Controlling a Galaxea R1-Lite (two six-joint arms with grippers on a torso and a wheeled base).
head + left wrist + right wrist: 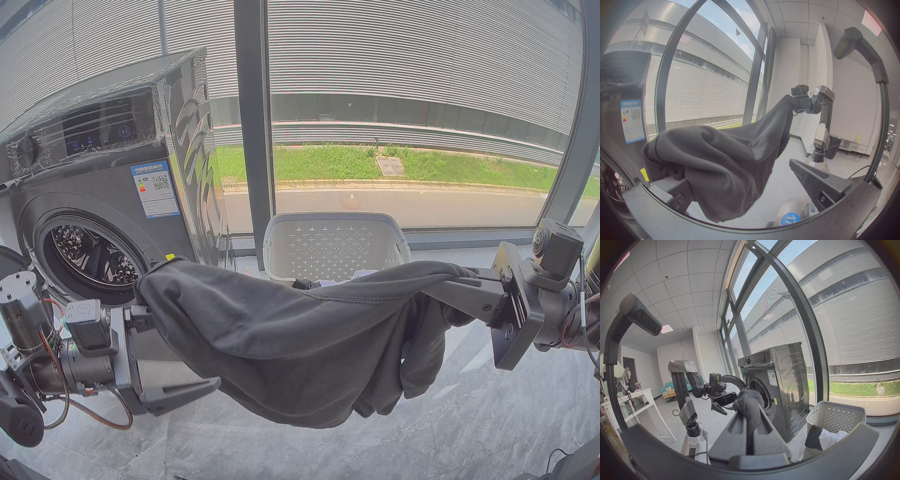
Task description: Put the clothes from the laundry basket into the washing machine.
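A dark garment (pixel 300 350) hangs stretched in front of and right of the washer (pixel 106 206), hiding the lower front of the basket (pixel 331 244). The right gripper (pixel 752 410) pinches its far end. The left gripper (pixel 187 340), near the washer's open drum, is spread, with one finger buried under cloth and the other bare. White cloth (pixel 831 437) lies in the basket. The basket stands right of the washer by the window (pixel 406 94), on a grey marbled floor (pixel 500 412).

The dark grey garment (pixel 294 337) hung clear of the floor with its middle sagging. One end was draped over a finger of the spread left gripper (pixel 178 337), the other pinched in the right gripper (pixel 456 284). Behind it stood the pale perforated laundry basket (pixel 334 240), upright, holding white and dark clothes (pixel 829 437). The grey washing machine (pixel 112 187) stood just beside it, door open.
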